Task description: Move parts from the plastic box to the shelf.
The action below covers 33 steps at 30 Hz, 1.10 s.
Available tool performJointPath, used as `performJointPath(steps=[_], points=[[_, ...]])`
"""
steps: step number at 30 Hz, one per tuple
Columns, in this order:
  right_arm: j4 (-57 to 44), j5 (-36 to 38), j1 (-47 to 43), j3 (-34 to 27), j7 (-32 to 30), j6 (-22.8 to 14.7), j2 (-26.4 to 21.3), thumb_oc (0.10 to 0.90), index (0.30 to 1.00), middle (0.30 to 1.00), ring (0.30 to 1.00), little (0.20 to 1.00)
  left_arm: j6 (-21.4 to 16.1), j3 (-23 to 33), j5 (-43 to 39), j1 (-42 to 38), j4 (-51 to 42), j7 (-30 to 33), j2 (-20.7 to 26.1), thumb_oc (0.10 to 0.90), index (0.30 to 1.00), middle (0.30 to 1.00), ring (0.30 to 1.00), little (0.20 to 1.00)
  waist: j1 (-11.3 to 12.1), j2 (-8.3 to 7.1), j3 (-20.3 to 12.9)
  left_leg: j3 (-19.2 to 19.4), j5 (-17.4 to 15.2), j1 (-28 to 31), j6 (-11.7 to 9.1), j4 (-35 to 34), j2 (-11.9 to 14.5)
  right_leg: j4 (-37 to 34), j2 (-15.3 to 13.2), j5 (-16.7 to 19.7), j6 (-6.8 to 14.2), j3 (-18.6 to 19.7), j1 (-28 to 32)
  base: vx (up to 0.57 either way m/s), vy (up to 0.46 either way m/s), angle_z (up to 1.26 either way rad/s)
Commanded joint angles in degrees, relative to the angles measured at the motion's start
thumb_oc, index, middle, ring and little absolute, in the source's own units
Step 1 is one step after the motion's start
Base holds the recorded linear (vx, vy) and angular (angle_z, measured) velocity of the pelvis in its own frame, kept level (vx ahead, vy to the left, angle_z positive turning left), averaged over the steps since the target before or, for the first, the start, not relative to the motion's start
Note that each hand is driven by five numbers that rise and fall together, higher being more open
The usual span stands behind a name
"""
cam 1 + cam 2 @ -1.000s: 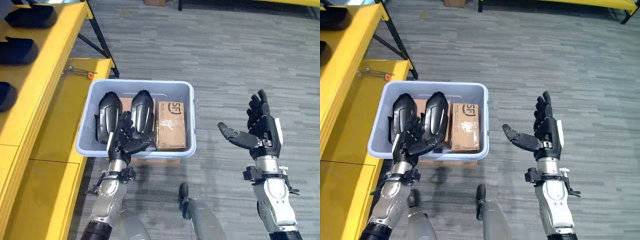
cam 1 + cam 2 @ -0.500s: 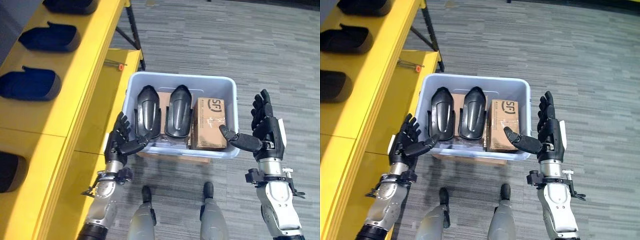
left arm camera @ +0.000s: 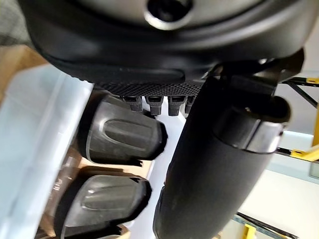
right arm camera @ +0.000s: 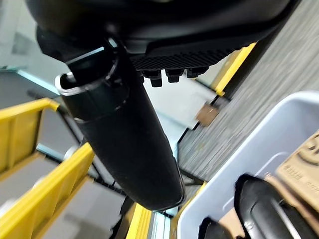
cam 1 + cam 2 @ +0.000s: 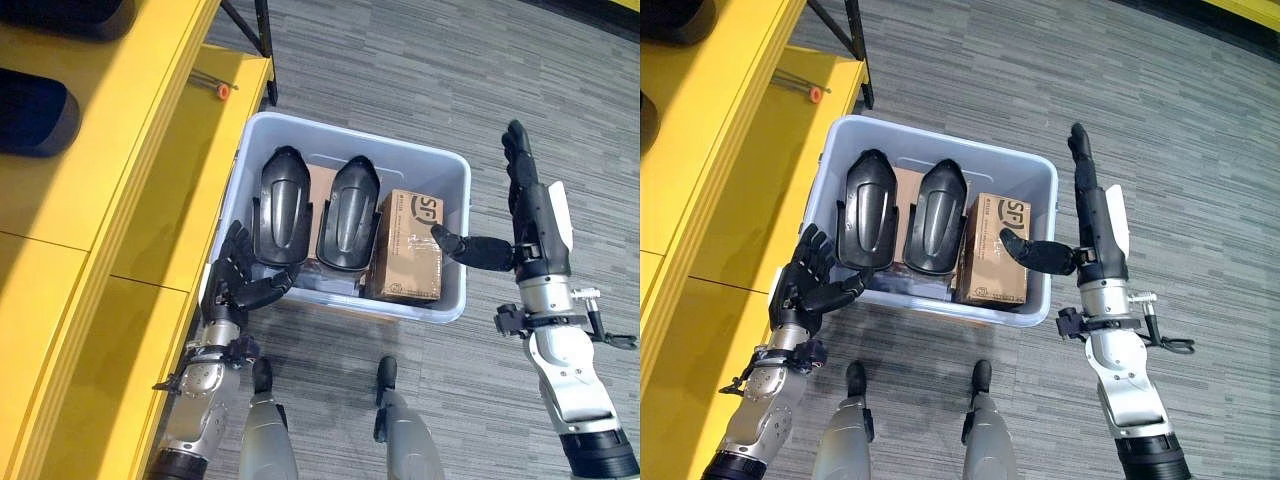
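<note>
A pale blue plastic box (image 5: 455, 170) sits on a brown cardboard box beside the yellow shelf (image 5: 120, 190). Inside it two black moulded parts (image 5: 281, 205) (image 5: 345, 213) lie side by side, with a brown cardboard carton (image 5: 408, 245) to their right. My left hand (image 5: 235, 280) hovers at the box's near left corner, open, fingers spread, its thumb towards the left part. My right hand (image 5: 528, 215) stands open beside the box's right wall, fingers straight up, thumb (image 5: 1035, 250) stretched over the carton. Neither hand holds anything.
More dark parts (image 5: 35, 110) rest on the shelf's upper level at far left. A small tool with an orange tip (image 5: 212, 84) lies on the lower yellow board. Grey carpet stretches to the right of the box and beyond it.
The camera has shifted, so the whole scene sits differently. My right hand's fingers have straightened upward and its thumb now reaches over the carton. My left hand has moved left to the box's near left corner.
</note>
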Motion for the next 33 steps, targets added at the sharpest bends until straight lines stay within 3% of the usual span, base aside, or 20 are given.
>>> performJointPath(steps=[1, 7, 17, 22, 33], points=[[-1.0, -3.6, -8.4, 0.2, -2.2, -2.4, -0.9, 0.900, 1.000, 1.000, 1.000, 1.000, -4.6, 1.3, 0.4, -3.0, -7.9, 0.4, 1.3, 0.900, 1.000, 1.000, 1.000, 1.000, 2.2, -0.35, 0.0, 2.9, 0.5, 0.7, 2.8, -2.4, 1.4, 5.7, -3.7, -6.7, 0.9, -2.9, 5.9, -0.01, -0.009, 0.04], [3.1, -7.9, -13.9, 5.7, -3.1, 0.1, 2.3, 0.900, 1.000, 1.000, 1.000, 1.000, -4.4, 0.2, 1.4, -4.3, -7.4, 2.3, 0.4, 0.900, 1.000, 1.000, 1.000, 1.000, 3.7, 0.15, 1.9, 2.3, 0.7, -0.7, 3.0, -2.5, 1.1, 5.5, -3.7, -6.7, 0.6, -3.6, 5.1, -0.01, -0.001, 0.06], [6.1, -9.8, -16.1, 9.4, -3.9, 1.7, 6.8, 0.900, 1.000, 1.000, 1.000, 1.000, -4.4, -0.2, 3.3, -5.9, -5.9, 5.6, -0.2, 0.900, 1.000, 1.000, 1.000, 1.000, 4.5, 0.96, 4.1, 2.1, 0.8, -2.8, 3.4, -2.1, 0.4, 5.1, -4.1, -6.0, 0.7, -4.3, 3.9, -0.01, 0.006, 0.06], [7.1, -10.2, -17.0, 10.2, -4.5, 2.1, 7.6, 0.900, 1.000, 1.000, 1.000, 1.000, -4.4, -0.8, 4.0, -6.8, -5.8, 6.4, -0.3, 0.900, 1.000, 1.000, 1.000, 1.000, 4.5, 1.19, 5.0, 2.0, 0.7, -3.7, 3.6, -1.7, 0.0, 5.0, -4.4, -5.5, 0.7, -4.3, 3.4, 0.00, 0.000, 0.00], [10.9, -18.4, -19.6, 11.8, -7.9, 4.8, 7.9, 0.900, 1.000, 1.000, 1.000, 1.000, -4.9, -2.3, 5.1, -9.3, -6.2, 9.0, -0.5, 0.900, 1.000, 1.000, 1.000, 1.000, 4.6, 2.36, 7.5, 1.8, 0.2, -7.6, 4.0, -0.4, -1.1, 4.3, -5.1, -4.2, 0.9, -4.7, 1.1, -0.01, 0.019, 0.03]])
